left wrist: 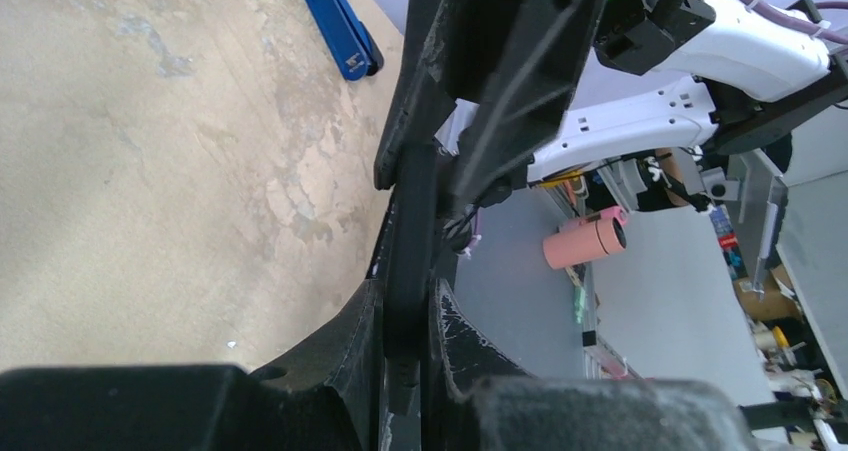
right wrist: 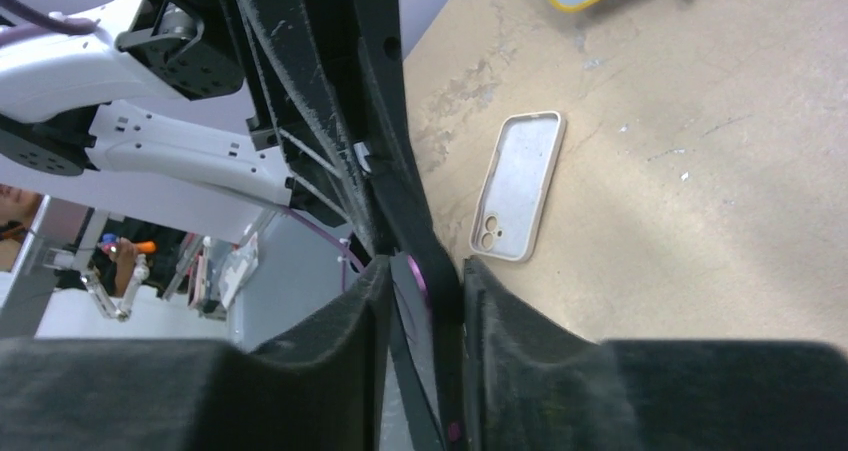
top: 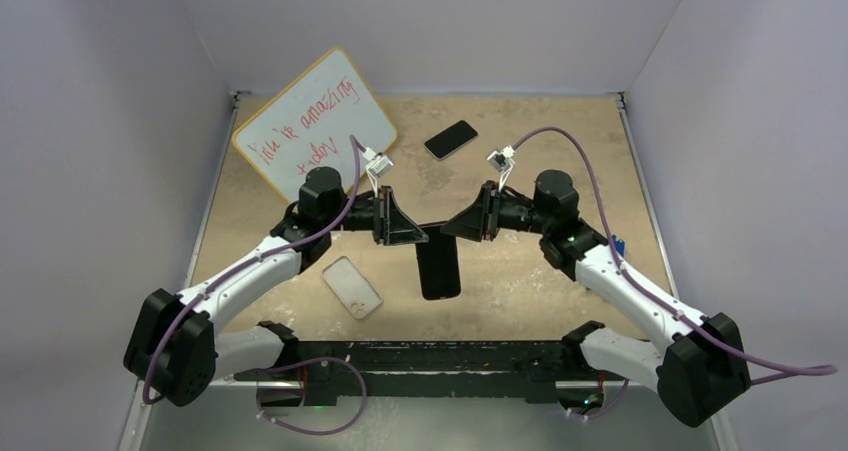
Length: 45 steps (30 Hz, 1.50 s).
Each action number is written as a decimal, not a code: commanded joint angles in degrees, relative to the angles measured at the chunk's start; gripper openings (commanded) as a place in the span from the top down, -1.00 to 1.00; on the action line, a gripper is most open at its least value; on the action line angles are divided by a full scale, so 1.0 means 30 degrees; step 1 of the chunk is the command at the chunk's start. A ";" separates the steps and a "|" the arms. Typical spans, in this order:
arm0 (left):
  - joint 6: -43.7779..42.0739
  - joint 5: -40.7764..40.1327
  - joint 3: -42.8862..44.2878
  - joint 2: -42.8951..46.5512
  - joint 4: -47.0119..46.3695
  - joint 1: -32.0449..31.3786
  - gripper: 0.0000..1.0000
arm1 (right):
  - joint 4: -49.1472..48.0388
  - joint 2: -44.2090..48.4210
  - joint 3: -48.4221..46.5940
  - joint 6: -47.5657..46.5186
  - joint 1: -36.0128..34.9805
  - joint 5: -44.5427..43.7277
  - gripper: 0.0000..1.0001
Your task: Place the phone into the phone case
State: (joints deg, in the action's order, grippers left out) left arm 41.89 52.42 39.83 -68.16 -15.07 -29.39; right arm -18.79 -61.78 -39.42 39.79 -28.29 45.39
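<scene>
The left arm [top: 240, 279] and right arm [top: 632, 283] reach from the near edge toward the middle of the worktop [top: 560, 151], wrists turned inward to face each other. There the left hand [top: 418, 233] and right hand [top: 452, 229] meet above the surface. Each is clamped on what seems to be the phone [top: 439, 269], a thin dark slab.

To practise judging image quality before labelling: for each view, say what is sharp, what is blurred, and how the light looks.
Top external: soft, even light; whiteboard writing and held phone sharp. Left wrist: left gripper's fingers blurred up close, table sharper. Right wrist: right gripper's fingers blurred, phone case crisp.
</scene>
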 commanded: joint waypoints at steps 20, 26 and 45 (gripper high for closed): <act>0.3861 -0.0960 -0.1577 0.1333 -0.6365 0.0421 1.00 | -0.2112 -0.0015 0.1366 0.0835 -0.0100 0.2222 0.16; 0.0279 -0.3585 0.0162 0.0825 0.0913 0.0421 1.00 | 0.0050 0.1279 0.0839 -0.1164 -0.0215 -0.0305 1.00; 0.3013 0.1434 -0.0483 0.0348 -0.4951 0.0421 1.00 | -0.1358 0.0785 0.0046 -0.0148 -0.0544 0.0056 0.01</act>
State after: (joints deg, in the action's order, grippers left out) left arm 48.73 51.62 38.06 -67.66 -21.32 -28.29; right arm -18.81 -58.76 -35.79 37.93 -29.93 43.57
